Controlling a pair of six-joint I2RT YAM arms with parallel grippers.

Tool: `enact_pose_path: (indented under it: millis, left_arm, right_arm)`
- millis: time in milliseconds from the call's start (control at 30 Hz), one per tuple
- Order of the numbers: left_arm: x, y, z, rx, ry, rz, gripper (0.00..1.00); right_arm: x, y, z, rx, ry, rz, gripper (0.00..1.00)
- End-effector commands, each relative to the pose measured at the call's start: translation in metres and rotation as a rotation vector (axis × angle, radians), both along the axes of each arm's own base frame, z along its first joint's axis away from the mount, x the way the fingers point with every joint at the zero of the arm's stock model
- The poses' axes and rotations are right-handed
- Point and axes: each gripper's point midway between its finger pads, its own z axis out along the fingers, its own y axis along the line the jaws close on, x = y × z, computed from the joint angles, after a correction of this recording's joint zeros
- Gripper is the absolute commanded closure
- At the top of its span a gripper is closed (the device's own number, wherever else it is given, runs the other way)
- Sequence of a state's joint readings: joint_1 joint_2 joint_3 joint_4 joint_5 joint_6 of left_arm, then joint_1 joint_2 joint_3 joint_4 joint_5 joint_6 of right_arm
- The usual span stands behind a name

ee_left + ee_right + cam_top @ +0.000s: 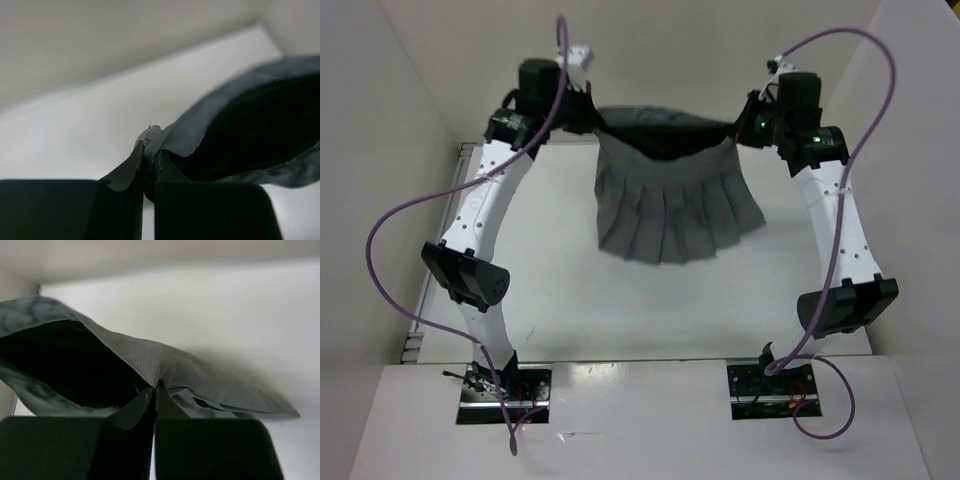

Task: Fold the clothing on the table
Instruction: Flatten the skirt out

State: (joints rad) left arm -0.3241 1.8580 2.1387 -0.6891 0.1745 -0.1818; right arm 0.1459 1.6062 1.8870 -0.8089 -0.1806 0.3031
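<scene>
The clothing (pixel 675 205), a dark grey pleated skirt, hangs in the air over the far part of the white table (pixel 650 310). Its waistband is stretched between both grippers and its open waist gapes as a dark hollow. My left gripper (pixel 592 122) pinches the waistband's left end; in the left wrist view the gripper (pixel 150 142) is shut on a bunched bit of the clothing (pixel 195 132). My right gripper (pixel 742 128) holds the right end; in the right wrist view the gripper (pixel 155 386) is shut on the ribbed band of the clothing (pixel 150 360). The pleated hem dangles toward the table.
White walls (pixel 380 150) close in the table on the left, back and right. Purple cables (pixel 410 215) loop off both arms. The arm bases (pixel 505 385) sit at the near edge.
</scene>
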Motion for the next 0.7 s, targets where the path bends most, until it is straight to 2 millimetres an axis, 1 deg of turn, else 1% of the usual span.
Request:
enact_pose_path:
  millis: [0, 33, 67, 100, 133, 167, 200, 233, 267, 300, 333, 367, 400, 433, 467, 500, 533, 567, 600, 633, 667]
  left_arm:
    - [0.008, 0.033, 0.11, -0.045, -0.271, 0.068, 1.0]
    - [0.008, 0.041, 0.122, -0.073, -0.287, 0.087, 1.0]
    - [0.009, 0.043, 0.125, -0.079, -0.297, 0.082, 1.0]
    - [0.01, 0.04, 0.115, -0.078, -0.272, 0.066, 1.0]
    - [0.006, 0.038, 0.094, -0.08, -0.214, 0.058, 0.99]
    - [0.009, 0.035, 0.081, -0.082, -0.202, 0.045, 0.99]
    - [0.007, 0.032, 0.06, -0.086, -0.162, 0.033, 0.99]
    - [-0.003, 0.032, 0.051, -0.107, -0.138, 0.034, 0.97]
    - [-0.005, 0.03, -0.013, -0.095, -0.017, 0.037, 0.97]
    - [-0.016, 0.03, -0.03, -0.107, 0.02, 0.035, 0.97]
    - [-0.022, 0.027, -0.052, -0.132, 0.074, 0.039, 0.97]
    - [-0.041, 0.029, -0.112, -0.116, 0.214, 0.045, 0.97]
    - [-0.056, 0.026, -0.13, -0.146, 0.277, 0.043, 0.96]
    - [-0.07, 0.027, -0.151, -0.153, 0.343, 0.049, 0.96]
    - [-0.087, 0.023, -0.165, -0.16, 0.392, 0.041, 0.96]
    - [-0.118, 0.024, -0.202, -0.147, 0.51, 0.047, 0.85]
    - [-0.142, 0.016, -0.214, -0.149, 0.584, 0.017, 0.74]
    - [-0.161, 0.014, -0.215, -0.166, 0.616, 0.004, 0.66]
    - [-0.188, 0.018, -0.234, -0.157, 0.698, 0.0, 0.62]
    - [-0.205, 0.011, -0.23, -0.182, 0.729, -0.052, 0.52]
    - [-0.213, 0.011, -0.214, -0.199, 0.705, -0.07, 0.45]
  right_arm:
    - [0.001, -0.021, 0.102, -0.047, -0.327, -0.072, 1.0]
    - [-0.005, -0.022, 0.113, -0.041, -0.358, -0.074, 1.0]
    - [-0.005, -0.022, 0.106, -0.043, -0.348, -0.073, 1.0]
    - [-0.002, -0.019, 0.096, -0.042, -0.33, -0.061, 1.0]
    - [-0.004, -0.017, 0.069, -0.048, -0.268, -0.047, 1.0]
    - [-0.009, -0.01, 0.057, -0.033, -0.244, -0.004, 0.99]
    - [-0.012, -0.005, 0.04, -0.013, -0.203, 0.013, 0.99]
    - [-0.019, -0.003, 0.003, 0.001, -0.111, 0.019, 0.99]
    - [-0.025, 0.012, -0.019, 0.001, -0.06, 0.062, 0.99]
    - [-0.037, 0.016, -0.056, -0.001, 0.034, 0.069, 0.99]
    - [-0.048, 0.023, -0.072, 0.013, 0.086, 0.086, 0.99]
    - [-0.057, 0.033, -0.089, 0.033, 0.138, 0.118, 0.99]
    - [-0.08, 0.042, -0.125, 0.04, 0.252, 0.147, 0.99]
    - [-0.095, 0.05, -0.137, 0.077, 0.312, 0.155, 0.99]
    - [-0.109, 0.057, -0.15, 0.102, 0.362, 0.18, 0.97]
    - [-0.146, 0.067, -0.179, 0.113, 0.507, 0.222, 0.95]
    - [-0.165, 0.07, -0.188, 0.115, 0.572, 0.233, 0.9]
    - [-0.19, 0.07, -0.202, 0.112, 0.664, 0.233, 0.73]
    - [-0.219, 0.072, -0.208, 0.077, 0.749, 0.262, 0.67]
    - [-0.231, 0.069, -0.207, 0.066, 0.773, 0.24, 0.61]
    - [-0.238, 0.069, -0.188, 0.084, 0.733, 0.225, 0.49]
